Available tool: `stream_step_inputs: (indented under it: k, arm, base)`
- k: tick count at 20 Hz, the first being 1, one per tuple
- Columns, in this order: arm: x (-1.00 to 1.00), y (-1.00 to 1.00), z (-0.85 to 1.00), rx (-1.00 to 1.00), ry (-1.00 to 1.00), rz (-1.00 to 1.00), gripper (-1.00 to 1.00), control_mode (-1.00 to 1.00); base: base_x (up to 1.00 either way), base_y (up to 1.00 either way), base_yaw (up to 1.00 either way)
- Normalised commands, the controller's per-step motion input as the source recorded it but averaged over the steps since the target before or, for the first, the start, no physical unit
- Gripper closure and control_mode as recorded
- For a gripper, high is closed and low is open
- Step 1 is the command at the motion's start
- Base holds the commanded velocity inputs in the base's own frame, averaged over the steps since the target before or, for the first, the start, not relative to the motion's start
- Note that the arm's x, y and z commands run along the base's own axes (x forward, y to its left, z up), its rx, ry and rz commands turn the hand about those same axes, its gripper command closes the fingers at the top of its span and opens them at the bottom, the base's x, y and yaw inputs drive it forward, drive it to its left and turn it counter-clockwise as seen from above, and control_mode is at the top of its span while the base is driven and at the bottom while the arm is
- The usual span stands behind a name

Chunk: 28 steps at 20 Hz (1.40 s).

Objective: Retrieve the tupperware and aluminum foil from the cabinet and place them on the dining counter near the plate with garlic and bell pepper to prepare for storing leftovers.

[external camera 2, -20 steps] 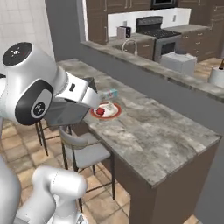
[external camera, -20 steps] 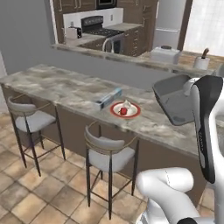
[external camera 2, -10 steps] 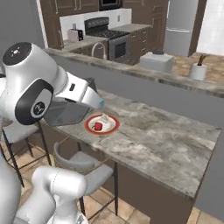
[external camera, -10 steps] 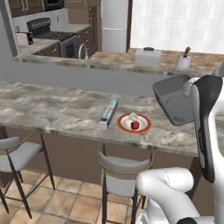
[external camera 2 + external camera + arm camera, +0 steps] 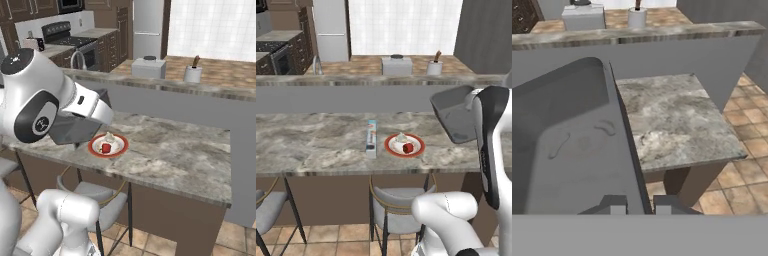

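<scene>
arm shell: glossy white, rounded, smooth segments (image 5: 45, 95)
joints: dark grey to black bands between the white segments
shoulder joint cap: round black disc with a small white mark, set in a dark ring (image 5: 39, 122)
top cap: flat black circle on the uppermost white segment (image 5: 17, 54)
upper link: long and narrow, white with a broad black stripe down its side (image 5: 491, 145)
stripe detail: a row of small pale dots runs along the black stripe
base link: fat white elbow-shaped tube, faint seam lines across it (image 5: 446, 212)
fingertips: two small dark grey blocks with lighter square faces (image 5: 613, 205)
cables, screws: cannot tell
</scene>
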Motion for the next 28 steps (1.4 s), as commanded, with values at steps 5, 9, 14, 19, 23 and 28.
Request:
stream_step_inputs:
  k: [5,9,14,19,23,28]
  arm:
    - [0.46,-0.01,-0.33,0.04,-0.04,-0.18,1.0,-1.0]
    - [0.56,-0.02,-0.53,0.08,-0.01,-0.08,1.0,-1.0]
    - [0.52,-0.31,-0.68,0.1,0.0,-0.03,1.0,-1.0]
    - [0.35,-0.62,-0.54,0.07,0.0,0.0,1.0,-1.0]
    - [0.39,-0.5,-0.52,0.04,0.0,0.0,1.0,-1.0]
    - [0.4,-0.38,-0.49,0.02,0.0,0.0,1.0,-1.0]
  base:
    - [0.0,0.0,0.0]
    - [0.0,0.0,0.0]
    - [0.0,0.0,0.0]
    - [0.0,0.0,0.0]
    - [0.0,0.0,0.0]
    - [0.0,0.0,0.0]
